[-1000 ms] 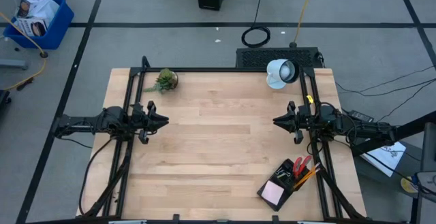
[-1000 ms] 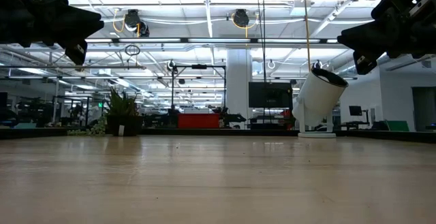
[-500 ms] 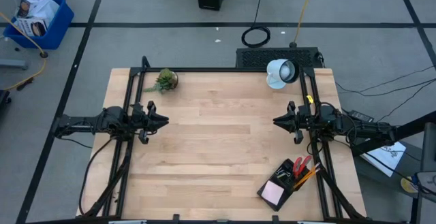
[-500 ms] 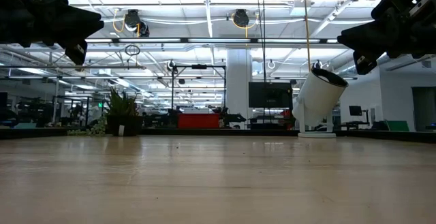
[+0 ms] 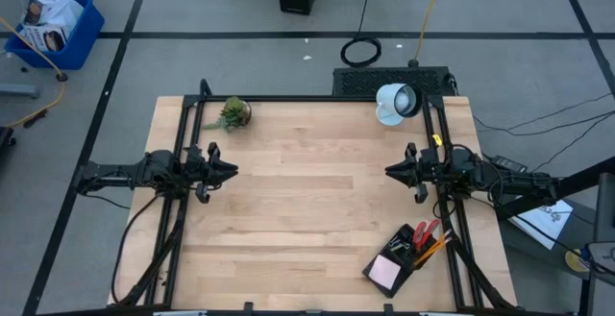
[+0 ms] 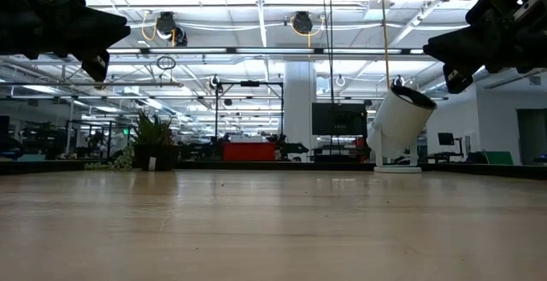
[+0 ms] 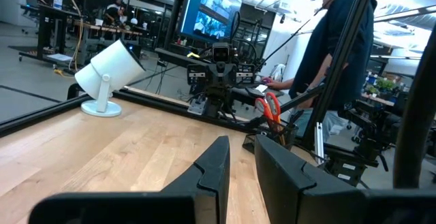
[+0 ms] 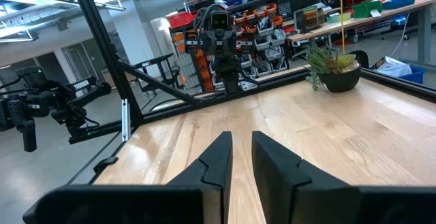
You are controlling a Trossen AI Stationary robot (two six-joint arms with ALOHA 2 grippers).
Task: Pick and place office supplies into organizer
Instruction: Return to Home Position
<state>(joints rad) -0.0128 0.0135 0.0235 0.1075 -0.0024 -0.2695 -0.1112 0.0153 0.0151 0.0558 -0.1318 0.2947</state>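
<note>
Organizer [image 5: 370, 266] sat in table's [image 5: 307, 210] right corner opposite lamp [image 5: 396, 102], scissors [image 5: 424, 230] and pad [image 5: 386, 273] inside; job looked done. So I parked left gripper [image 5: 233, 171] and right gripper [image 5: 388, 171] at side edges, jaws near-closed, empty.

On light wooden table [image 5: 307, 201], near right corner: black compartmented organizer [image 5: 402, 233], holding red-handled scissors [image 5: 425, 229], orange-yellow pencils [image 5: 435, 246], pink square sticky-note pad [image 5: 386, 272]. At far edge: small green potted plant [image 5: 233, 113] left, round white lamp [image 5: 395, 103] right. Over opposite sides, facing, well apart: left gripper [image 5: 231, 171], right gripper [image 5: 389, 171].
</note>
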